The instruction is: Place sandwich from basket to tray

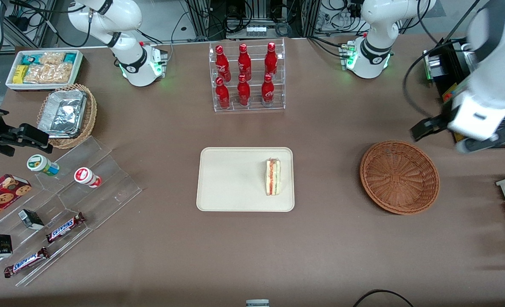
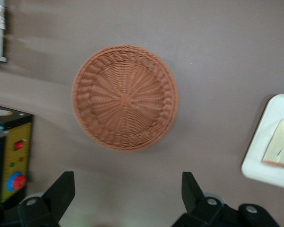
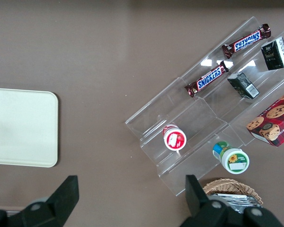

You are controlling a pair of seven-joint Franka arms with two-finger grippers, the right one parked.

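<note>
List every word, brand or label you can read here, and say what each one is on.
"SNICKERS": two brown candy bars on the clear acrylic stand.
Red bottles: white script, too small to read.
Cups, black boxes and cookie box: print illegible.
Sandwich, tray, basket: no text.
The gripper, open above the table near the basket: no text.

Reddish-brown woven basket, cream tray, red-green-layered sandwich, black claw
</note>
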